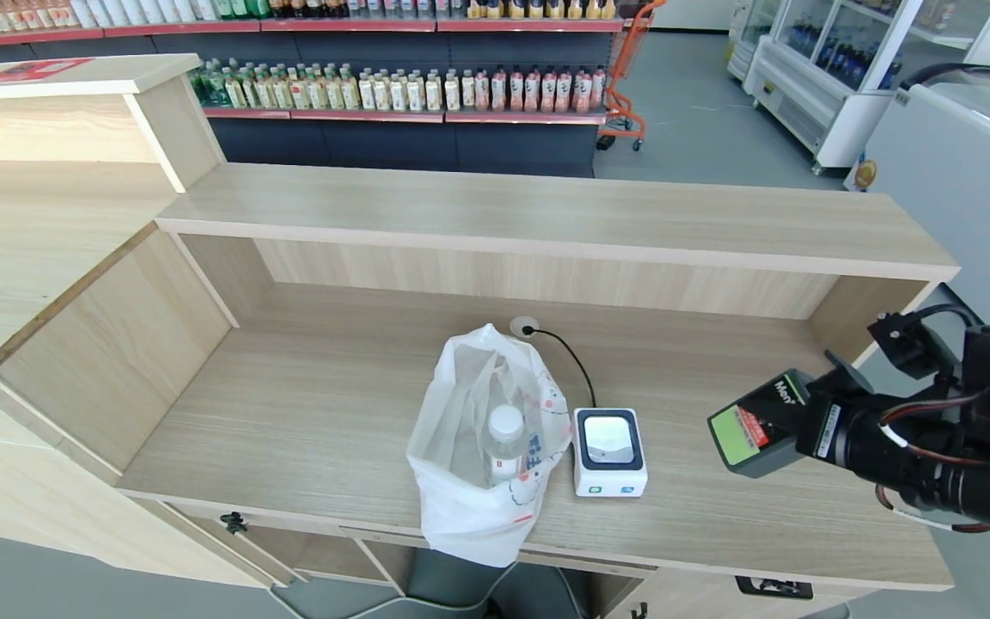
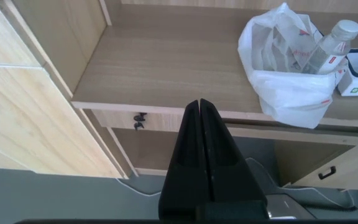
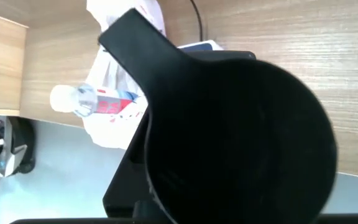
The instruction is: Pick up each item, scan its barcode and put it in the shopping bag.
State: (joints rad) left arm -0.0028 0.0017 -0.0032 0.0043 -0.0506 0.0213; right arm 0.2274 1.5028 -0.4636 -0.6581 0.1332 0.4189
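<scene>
1. Left gripper: fingers pressed together, holding nothing, in front of the counter's near edge.
2. Shopping bag: white plastic, mouth open, standing at the counter's near edge. A clear bottle with a white cap stands upright inside it.
3. Scanner: white, window facing up, just beside the bag at its 3 o'clock.
4. Right gripper: clamped on a black box with a green and red label, at 3 o'clock from the scanner and well apart from it.
5. Cable: runs from the scanner toward 11 o'clock to a port in the counter.
6. Shelf: rows of bottles, far behind.
</scene>
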